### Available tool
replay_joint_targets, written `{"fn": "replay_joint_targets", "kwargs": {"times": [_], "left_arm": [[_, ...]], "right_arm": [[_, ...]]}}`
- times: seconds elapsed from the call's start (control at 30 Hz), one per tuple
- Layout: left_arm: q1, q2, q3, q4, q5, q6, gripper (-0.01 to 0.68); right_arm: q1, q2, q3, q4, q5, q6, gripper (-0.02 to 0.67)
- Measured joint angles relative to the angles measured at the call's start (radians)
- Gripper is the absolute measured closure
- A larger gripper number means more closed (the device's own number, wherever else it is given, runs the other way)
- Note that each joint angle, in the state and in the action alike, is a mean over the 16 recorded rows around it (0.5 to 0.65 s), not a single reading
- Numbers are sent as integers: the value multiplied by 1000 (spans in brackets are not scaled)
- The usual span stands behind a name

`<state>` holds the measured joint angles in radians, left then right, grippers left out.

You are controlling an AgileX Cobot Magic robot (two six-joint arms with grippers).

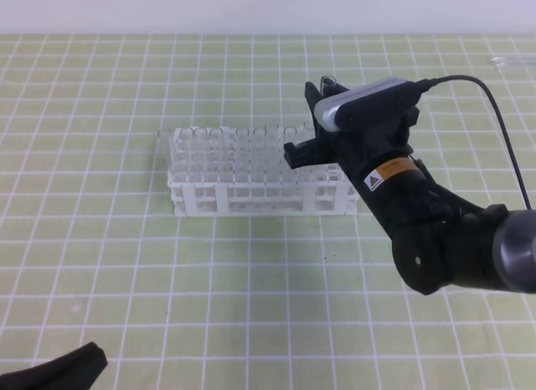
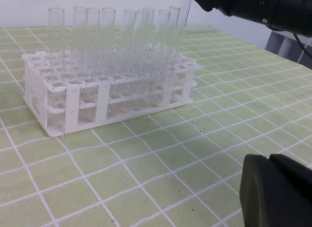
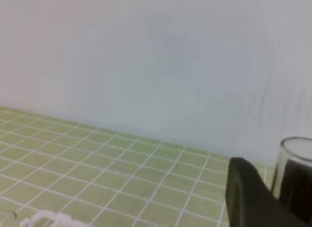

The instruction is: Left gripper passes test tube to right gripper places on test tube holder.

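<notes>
The white test tube holder (image 1: pixel 251 193) stands mid-table with several clear tubes upright in its back rows (image 2: pixel 73 103). My right gripper (image 1: pixel 314 130) hangs over the holder's right end, shut on the test tube (image 1: pixel 327 80), whose open rim pokes up above the fingers. In the left wrist view that test tube (image 2: pixel 184 15) hangs upright over the holder's far right corner. In the right wrist view its rim (image 3: pixel 294 151) shows beside a black finger (image 3: pixel 243 198). My left gripper (image 1: pixel 63 369) sits low at the front left, shut and holding nothing, its fingers (image 2: pixel 278 188) together.
A green mat with a white grid (image 1: pixel 167 289) covers the table. A white wall (image 3: pixel 146 56) rises behind it. A black cable (image 1: pixel 502 130) trails from the right wrist camera. A corner of the holder (image 3: pixel 46 219) shows below the right gripper.
</notes>
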<state>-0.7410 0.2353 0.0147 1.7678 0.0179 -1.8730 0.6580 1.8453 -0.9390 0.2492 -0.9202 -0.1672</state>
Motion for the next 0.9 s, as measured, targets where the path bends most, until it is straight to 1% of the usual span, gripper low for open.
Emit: {"fn": "replay_joint_targets", "kwargs": {"times": [0.9], "left_arm": [[0,0,0,0,2,0,675]], "right_arm": [[-8,28,0,-2,17,-6,560]]}}
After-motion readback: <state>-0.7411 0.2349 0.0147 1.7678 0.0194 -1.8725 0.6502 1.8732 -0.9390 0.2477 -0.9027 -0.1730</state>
